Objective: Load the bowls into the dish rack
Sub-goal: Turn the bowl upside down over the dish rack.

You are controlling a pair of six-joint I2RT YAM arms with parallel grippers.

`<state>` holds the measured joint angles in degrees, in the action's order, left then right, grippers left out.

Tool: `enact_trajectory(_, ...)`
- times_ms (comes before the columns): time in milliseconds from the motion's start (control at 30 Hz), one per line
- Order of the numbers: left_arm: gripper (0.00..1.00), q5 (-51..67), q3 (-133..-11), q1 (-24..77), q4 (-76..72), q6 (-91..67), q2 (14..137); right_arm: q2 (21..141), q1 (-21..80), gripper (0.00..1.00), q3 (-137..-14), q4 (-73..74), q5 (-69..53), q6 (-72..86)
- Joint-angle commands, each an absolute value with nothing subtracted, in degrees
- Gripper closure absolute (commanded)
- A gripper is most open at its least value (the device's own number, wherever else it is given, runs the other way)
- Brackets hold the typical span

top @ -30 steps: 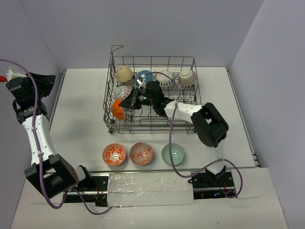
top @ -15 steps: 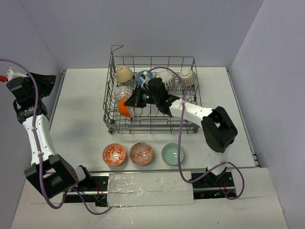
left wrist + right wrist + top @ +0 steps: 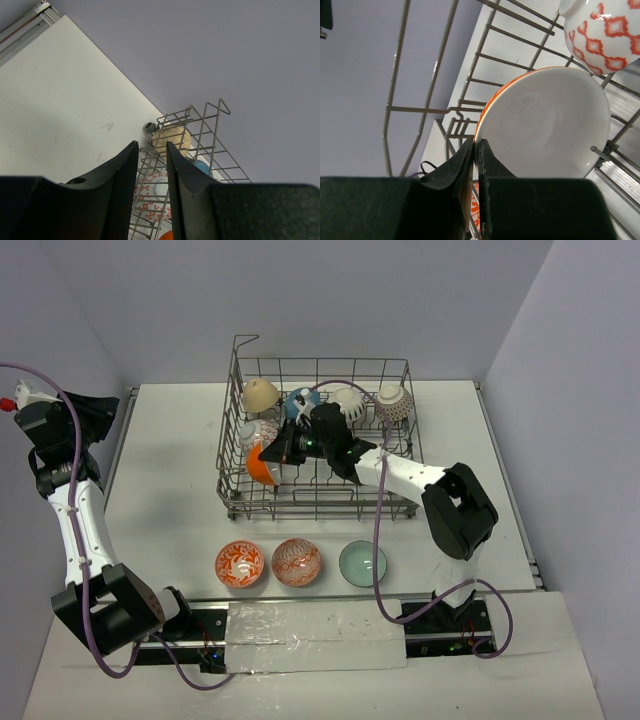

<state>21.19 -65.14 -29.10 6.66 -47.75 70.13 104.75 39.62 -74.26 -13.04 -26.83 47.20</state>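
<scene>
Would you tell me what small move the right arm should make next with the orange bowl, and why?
Probably ease the orange bowl down a little until the dish rack carries it, then let go. The right hand is shut on its rim, and it stands on edge inside the rack beside a patterned bowl; whether it rests yet is unclear.

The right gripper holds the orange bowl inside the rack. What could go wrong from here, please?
1. The right gripper pinches only the thin rim of the orange bowl; it might slip, or tip over once released.
2. The red-patterned bowl sits very close; the orange one may knock against it.
3. Withdrawing, the gripper could catch the dish rack wires.
</scene>
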Motion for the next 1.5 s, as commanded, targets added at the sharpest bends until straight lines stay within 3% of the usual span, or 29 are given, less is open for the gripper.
enact_trajectory(0,0.66,22.1,-65.0,-28.9,4.1,-47.7,70.0,103.7,40.0,1.00,-75.9,-19.9,-27.8,49.9)
enact_trajectory(533,0.66,22.1,-65.0,-28.9,4.0,-48.0,70.1,109.8,41.0,1.00,-75.4,-33.7,-32.3,60.7)
enact_trajectory(1467,0.66,22.2,-64.9,-28.9,4.1,-48.2,70.1,111.9,42.9,1.00,-75.4,-30.6,-32.9,59.6)
